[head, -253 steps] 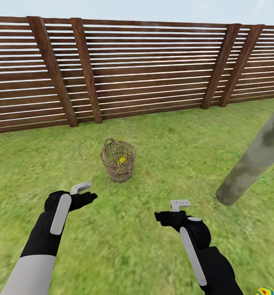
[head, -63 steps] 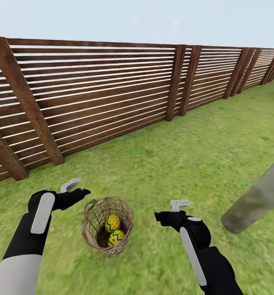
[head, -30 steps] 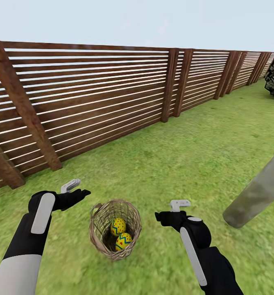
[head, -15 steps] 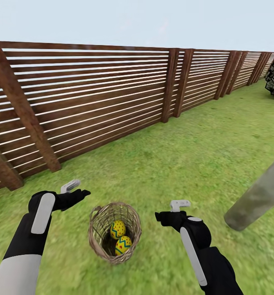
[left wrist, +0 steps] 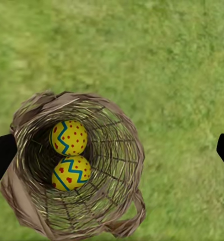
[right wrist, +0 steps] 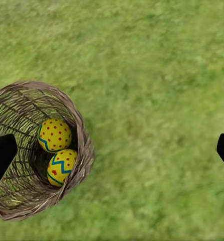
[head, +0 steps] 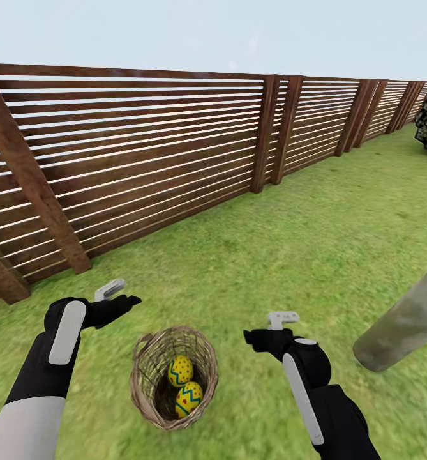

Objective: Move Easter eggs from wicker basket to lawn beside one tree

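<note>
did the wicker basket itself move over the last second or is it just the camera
Cannot tell for sure, likely the camera. The wicker basket sits lower and slightly left in the head view, but the fence post and tree trunk shifted too, so the view moved.

Fenced garden: lawn (head: 315, 243), slat wood fence (head: 149, 147), tree trunk (head: 408, 326), open sky.

wicker basket (head: 173, 377): mouth open upward, unobstructed; two eggs (head: 184, 384) at bottom, touching. open lawn (head: 302, 255) all round. tree trunk (head: 404, 329) leans in at right, well apart. fence (head: 143, 160) stands beyond, well apart.
</note>
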Controlling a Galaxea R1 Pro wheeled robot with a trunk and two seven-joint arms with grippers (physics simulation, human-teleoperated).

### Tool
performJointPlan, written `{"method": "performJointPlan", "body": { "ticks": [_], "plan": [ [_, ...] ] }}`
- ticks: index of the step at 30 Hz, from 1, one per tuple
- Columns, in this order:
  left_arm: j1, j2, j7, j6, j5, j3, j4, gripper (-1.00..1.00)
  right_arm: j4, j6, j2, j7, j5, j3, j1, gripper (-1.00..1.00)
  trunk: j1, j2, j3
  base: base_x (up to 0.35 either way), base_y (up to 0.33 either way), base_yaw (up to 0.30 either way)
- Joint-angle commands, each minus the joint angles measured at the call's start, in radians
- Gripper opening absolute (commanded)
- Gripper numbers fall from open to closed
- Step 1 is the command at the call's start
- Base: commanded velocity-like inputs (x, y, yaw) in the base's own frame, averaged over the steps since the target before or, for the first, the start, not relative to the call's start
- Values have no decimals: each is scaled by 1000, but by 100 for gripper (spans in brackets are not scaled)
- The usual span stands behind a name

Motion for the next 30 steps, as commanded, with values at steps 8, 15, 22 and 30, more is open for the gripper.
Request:
{"method": "performJointPlan", "body": {
  "ticks": [8, 15, 22, 30],
  "plan": [
    [-2, -1, 18, 3, 10, 2, 0, 100, -1, 5, 0, -11, -10, -50, -1, 100, 0, 0, -1, 17, -9, 0],
    [-4, 0, 19, 3, 18, 5, 38, 100, -1, 5, 9, -12, -10, -57, -1, 100, 0, 0, -1, 2, -1, 0],
    [-10, 12, 21, 3, 22, 6, 193, 100, -1, 5, 14, -13, -10, -58, -1, 100, 0, 0, -1, 0, 0, 0],
    [-20, 31, 23, 3, 23, 30, 271, 100, -1, 5, 15, -13, -8, -58, -1, 100, 0, 0, -1, 0, 0, 0]
  ]
}}
